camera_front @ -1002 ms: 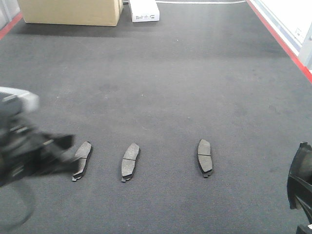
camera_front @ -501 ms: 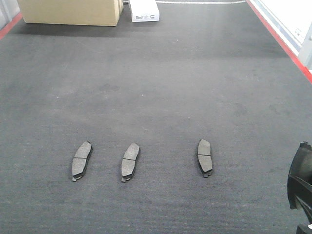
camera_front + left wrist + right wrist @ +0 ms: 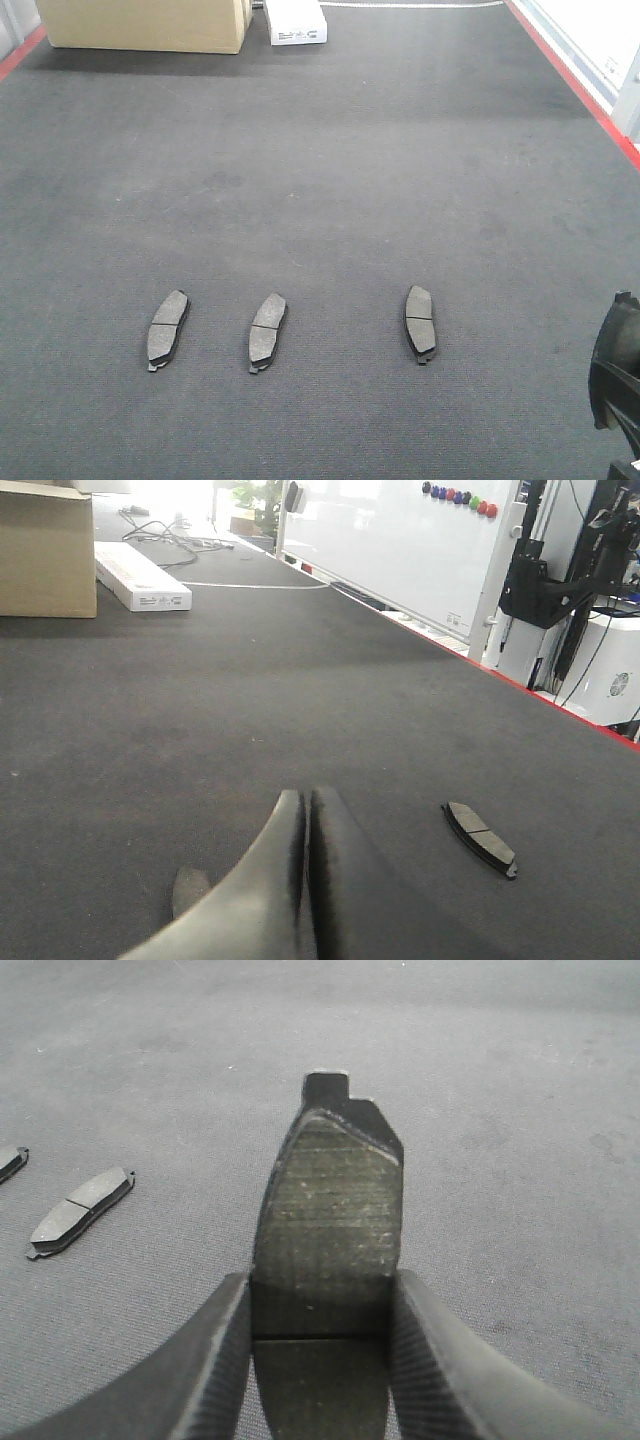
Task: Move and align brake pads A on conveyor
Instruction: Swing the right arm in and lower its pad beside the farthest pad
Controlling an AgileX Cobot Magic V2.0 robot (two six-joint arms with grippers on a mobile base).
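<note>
Lying in a row across the lower part of the front view, three brake pads (image 3: 168,329) (image 3: 267,331) (image 3: 420,323) are seen on the conveyor (image 3: 330,160). A fourth pad (image 3: 330,1195) is clamped upright in the right gripper (image 3: 322,1330) at the bottom of the right wrist view. The left gripper (image 3: 305,845) is pressed closed on nothing, bottom centre of the left wrist view.

Even, soft overhead light fills the scene; the brake pads (image 3: 268,331) cast faint shadows. A window blows out white in the left wrist view, and near fingers (image 3: 290,880) blur.
</note>
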